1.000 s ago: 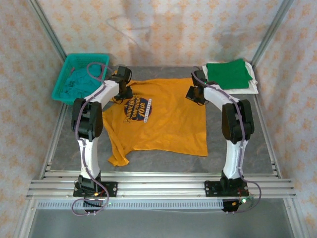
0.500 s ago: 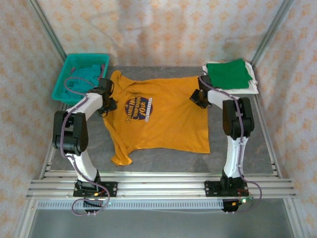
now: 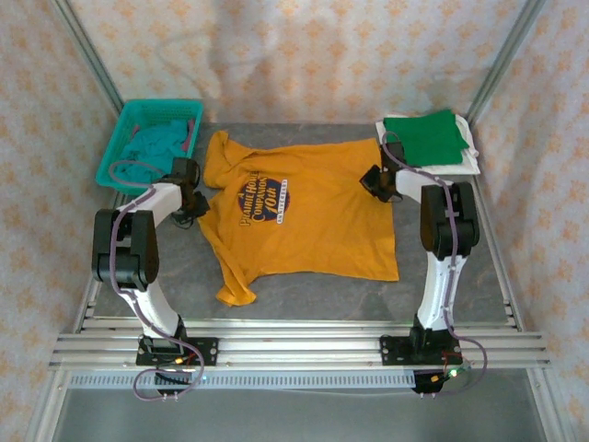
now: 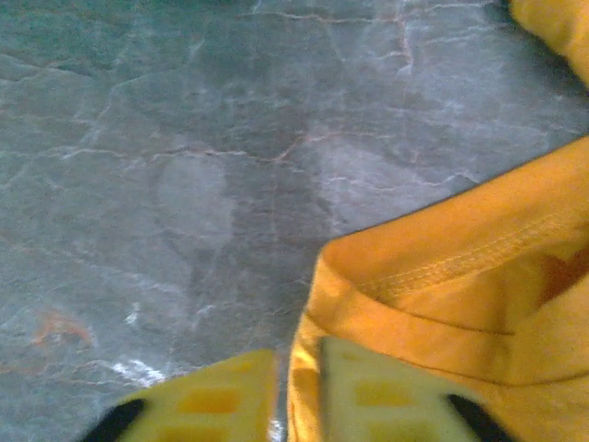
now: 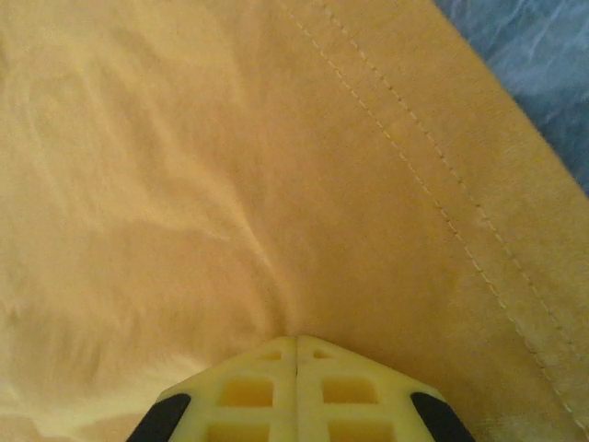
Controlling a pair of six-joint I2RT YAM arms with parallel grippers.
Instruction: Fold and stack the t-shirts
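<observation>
The mustard-orange t-shirt (image 3: 304, 216) lies spread on the grey table, its navy chest print facing up. My left gripper (image 3: 190, 199) sits at the shirt's neckline. In the left wrist view its fingers (image 4: 296, 387) are closing with a fold of orange neckline between them. My right gripper (image 3: 378, 182) is at the shirt's far right edge. In the right wrist view it (image 5: 296, 345) is shut, with puckered orange cloth (image 5: 230, 166) drawn into the tips. A folded green t-shirt (image 3: 423, 138) rests on a white one (image 3: 465, 164) at the back right. A teal t-shirt (image 3: 152, 147) lies in the basket.
The teal mesh basket (image 3: 115, 152) stands at the back left by the cage wall. Bare grey table (image 3: 304, 295) runs along the front of the shirt, up to the aluminium rails (image 3: 294, 345). Patterned curtain walls close in the sides and back.
Both grippers have shifted toward the near side, the left one also outward to the left. The orange shirt has slid a little to the right. The top-left sleeve is now uncovered.
</observation>
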